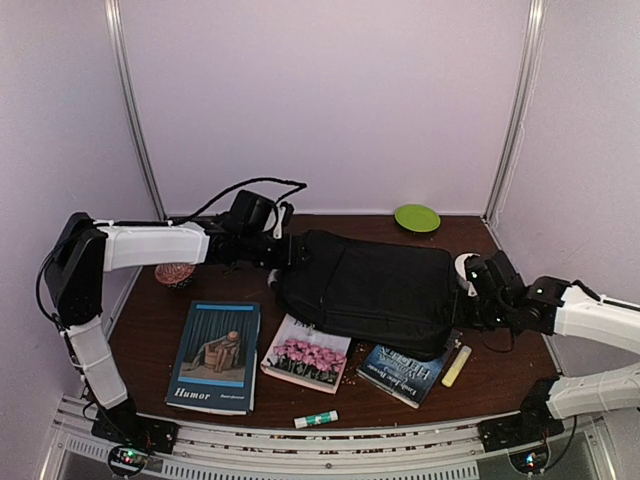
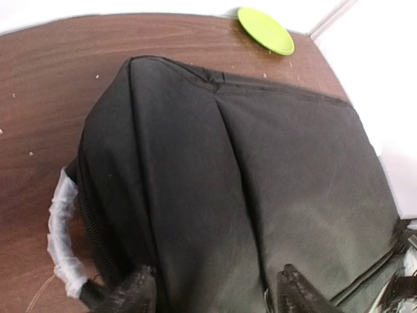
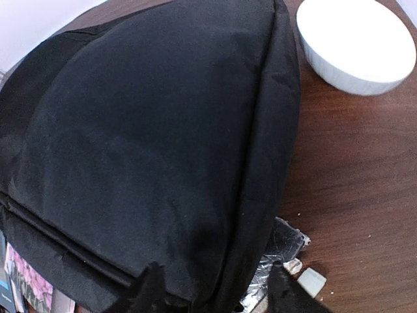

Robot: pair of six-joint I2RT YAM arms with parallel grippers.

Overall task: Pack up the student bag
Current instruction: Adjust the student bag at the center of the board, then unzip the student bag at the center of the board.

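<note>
Soft even light, mild blur (wrist views)

You had the student bag [image 1: 365,290] lying mid-table, with a plate [image 1: 417,217] behind it at the far edge and a bowl [image 1: 466,268] just beside its right end. Three books [image 1: 306,352] sat in a row along its near side, and a glue stick [image 1: 316,419] lay nearer still.

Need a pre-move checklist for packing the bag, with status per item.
1. Student bag opening accessible: cannot tell, no open zipper shows.
2. Left gripper at the white handle end, jaws apart: ok.
3. Right gripper at the opposite end, jaws apart: ok.
4. Books clear of bag: not ok, bag overlaps the pink-flower book and dark blue book.
5. White bowl clear of bag: cannot tell, right beside its corner.
</note>
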